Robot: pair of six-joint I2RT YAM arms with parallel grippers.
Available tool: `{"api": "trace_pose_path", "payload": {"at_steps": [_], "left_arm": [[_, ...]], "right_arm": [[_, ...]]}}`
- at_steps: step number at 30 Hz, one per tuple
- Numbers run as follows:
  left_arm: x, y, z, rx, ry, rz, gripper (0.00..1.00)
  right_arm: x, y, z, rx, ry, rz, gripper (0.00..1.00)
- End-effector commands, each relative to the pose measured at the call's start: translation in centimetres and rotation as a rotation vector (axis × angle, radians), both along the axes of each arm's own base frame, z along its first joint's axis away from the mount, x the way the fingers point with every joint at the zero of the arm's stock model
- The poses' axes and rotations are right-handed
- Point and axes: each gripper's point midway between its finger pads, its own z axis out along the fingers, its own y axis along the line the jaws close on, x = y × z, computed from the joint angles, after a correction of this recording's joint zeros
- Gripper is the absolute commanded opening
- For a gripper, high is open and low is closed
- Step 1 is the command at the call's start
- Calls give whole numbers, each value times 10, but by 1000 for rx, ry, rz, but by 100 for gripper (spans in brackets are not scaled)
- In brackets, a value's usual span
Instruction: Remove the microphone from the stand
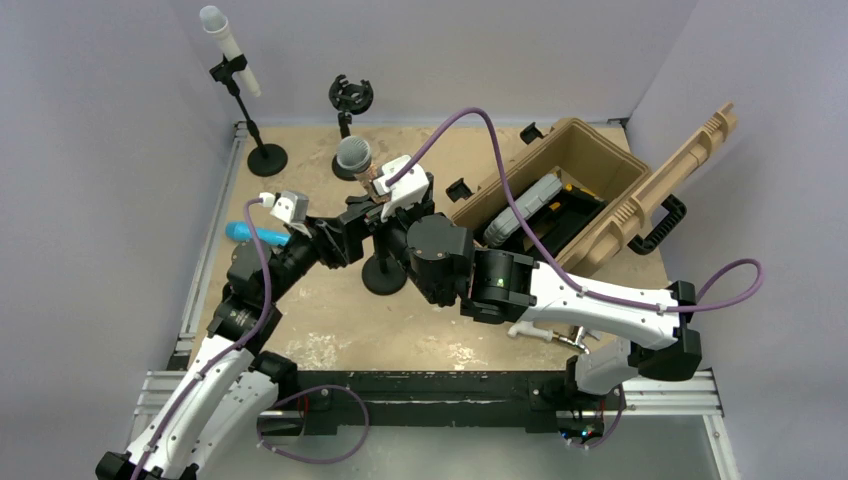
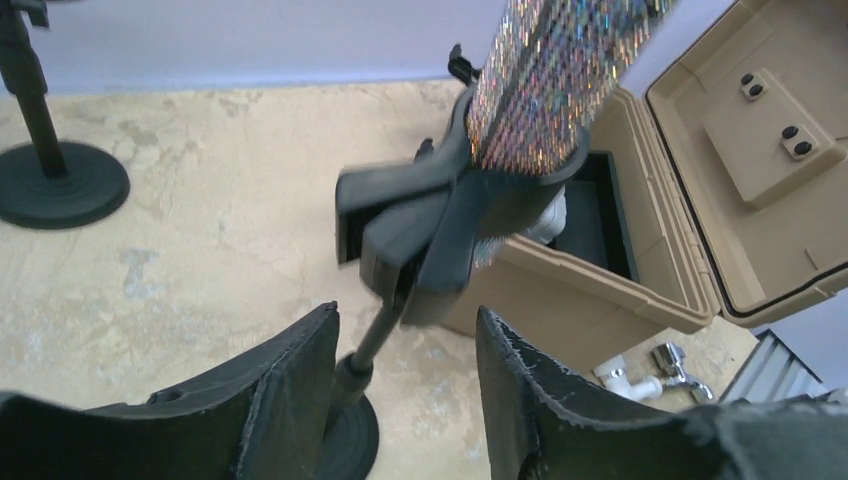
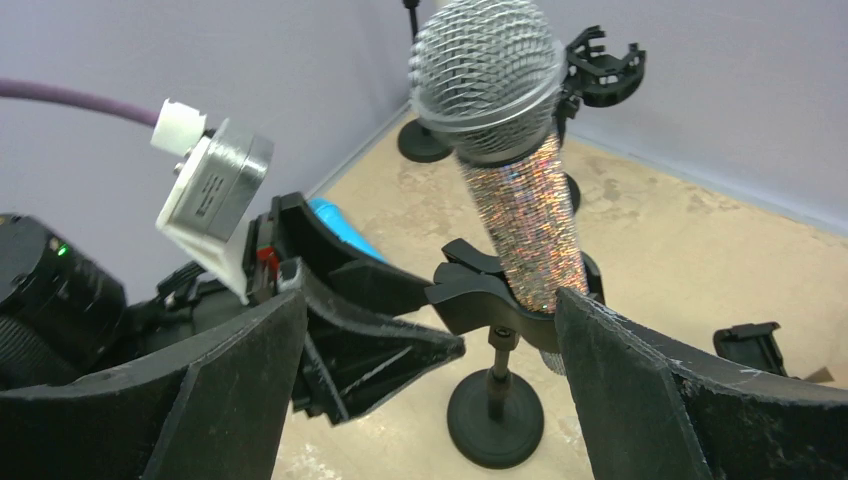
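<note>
The left pincer [image 2: 405, 315] was spread at the back of the stand's clip without clamping it, and the right pincer [image 3: 430, 300] was spread either side of the microphone [image 3: 520, 200], seated in its clip [image 3: 480, 295] mid-table; pulling with the stem unheld could topple the stand.

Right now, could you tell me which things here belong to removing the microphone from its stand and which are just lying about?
Job in hand:
glitter microphone
short stand holding it
left gripper, open at the back of the stand's clip
right gripper, open around the microphone

Lying about:
white microphone on a tall stand
empty shock-mount stand
blue cylindrical item lying flat
open tan case
</note>
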Motion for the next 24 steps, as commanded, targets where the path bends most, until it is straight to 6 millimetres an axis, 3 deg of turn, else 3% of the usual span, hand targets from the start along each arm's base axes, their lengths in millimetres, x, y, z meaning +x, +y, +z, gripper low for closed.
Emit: {"api": "trace_pose_path", "payload": {"at_steps": [1, 3, 6, 13, 17, 24], "left_arm": [[-13, 5, 2, 2, 60, 6, 57], [-21, 9, 3, 8, 68, 8, 70], [-32, 17, 5, 18, 77, 26, 79], [-42, 42, -1, 86, 90, 126, 81], [-42, 57, 10, 73, 10, 204, 81], [-38, 56, 25, 94, -130, 199, 84]], "right_arm": [[15, -13, 17, 22, 5, -116, 91], [24, -15, 15, 8, 6, -149, 91], [37, -18, 13, -11, 5, -182, 91], [61, -17, 14, -55, -43, -171, 88], [67, -18, 15, -107, -103, -179, 86], [79, -12, 16, -141, -137, -178, 81]]}}
